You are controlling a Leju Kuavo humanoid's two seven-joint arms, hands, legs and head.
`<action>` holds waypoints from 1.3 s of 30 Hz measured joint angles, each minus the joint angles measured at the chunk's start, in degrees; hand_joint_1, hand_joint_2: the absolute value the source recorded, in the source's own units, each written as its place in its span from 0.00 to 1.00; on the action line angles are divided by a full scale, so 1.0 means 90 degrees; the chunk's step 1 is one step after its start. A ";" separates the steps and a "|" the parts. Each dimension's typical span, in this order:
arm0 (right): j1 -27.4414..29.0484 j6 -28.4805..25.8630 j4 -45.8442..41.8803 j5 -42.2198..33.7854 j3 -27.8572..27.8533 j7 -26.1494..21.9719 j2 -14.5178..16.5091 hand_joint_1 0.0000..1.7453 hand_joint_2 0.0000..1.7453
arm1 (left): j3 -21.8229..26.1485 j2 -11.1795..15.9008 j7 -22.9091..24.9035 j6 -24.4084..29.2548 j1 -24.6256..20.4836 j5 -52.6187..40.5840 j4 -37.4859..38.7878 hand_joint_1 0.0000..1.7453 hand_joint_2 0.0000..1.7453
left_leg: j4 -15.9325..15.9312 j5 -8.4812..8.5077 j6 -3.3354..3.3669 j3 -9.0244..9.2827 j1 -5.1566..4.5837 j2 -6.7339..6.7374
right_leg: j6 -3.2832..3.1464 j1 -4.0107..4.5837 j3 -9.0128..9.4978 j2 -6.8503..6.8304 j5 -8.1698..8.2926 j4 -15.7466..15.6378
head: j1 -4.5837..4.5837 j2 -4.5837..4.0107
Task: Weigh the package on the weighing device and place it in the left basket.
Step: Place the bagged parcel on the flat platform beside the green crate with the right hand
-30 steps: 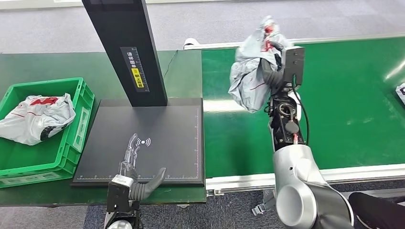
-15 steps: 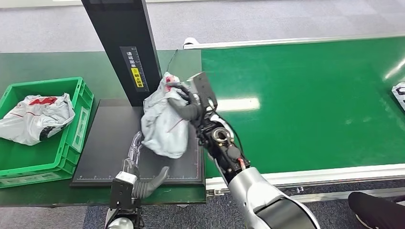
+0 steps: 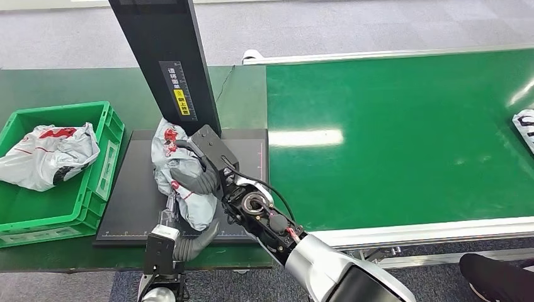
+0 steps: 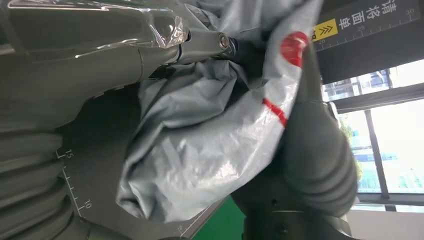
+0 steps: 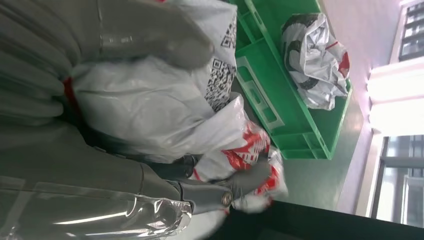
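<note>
Two hands at flat black weighing platform (image 3: 135, 189): right hand (image 3: 196, 179) reaching across, opening to release crumpled grey plastic package (image 3: 176, 173) on it; left hand (image 3: 182, 242) beneath, fingers seemingly spread, partly hidden. Right wrist view adds QR label (image 5: 220, 82), green plastic basket (image 5: 280, 95).

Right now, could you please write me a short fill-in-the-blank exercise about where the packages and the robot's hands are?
1. The right hand releases a grey plastic package on the black ____.
2. The green basket already holds ____ package.
3. The left hand rests at the scale's ____ edge.
4. The conveyor belt is coloured ____.

Missing words: scale; one; near; green
</note>
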 joint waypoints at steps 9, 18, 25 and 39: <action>0.0038 -0.0170 -0.0026 -0.0134 -0.0420 -0.1699 -0.0128 0.00 1.00 | -0.0001 0.0001 -0.0013 0.0009 0.0025 -0.0016 -0.0056 0.00 1.00 | 0.0001 0.0000 0.0001 0.0003 -0.0001 -0.0003 | 0.0000 -0.0001 0.0005 -0.0001 0.0000 -0.0001 | 0.0000 0.0001; 0.0462 -0.0067 -0.0605 0.0246 -0.1257 -0.2111 -0.0230 0.00 1.00 | 0.0043 0.0002 -0.0053 0.0017 0.0056 -0.0017 -0.0062 0.00 1.00 | 0.0000 -0.0001 0.0000 0.0004 0.0000 -0.0001 | 0.0000 0.0000 0.0004 -0.0001 0.0000 -0.0001 | 0.0000 0.0001; 0.0964 -0.0017 -0.1259 0.0714 -0.1681 -0.2476 -0.0231 0.00 1.00 | 0.0110 0.0002 -0.0080 0.0086 0.0172 -0.0088 -0.0232 0.00 1.00 | 0.0000 -0.0001 0.0000 0.0004 0.0000 -0.0002 | 0.0000 0.0000 0.0005 -0.0001 -0.0001 -0.0001 | -0.0001 0.0001; 0.1222 0.0009 -0.1710 0.0825 -0.2010 -0.2450 -0.0231 0.00 1.00 | 0.0166 0.0002 -0.0087 0.0085 0.0232 -0.0104 -0.0316 0.00 1.00 | 0.0000 -0.0002 0.0000 0.0005 0.0000 -0.0002 | 0.0000 0.0000 0.0005 -0.0001 0.0000 -0.0002 | 0.0000 0.0001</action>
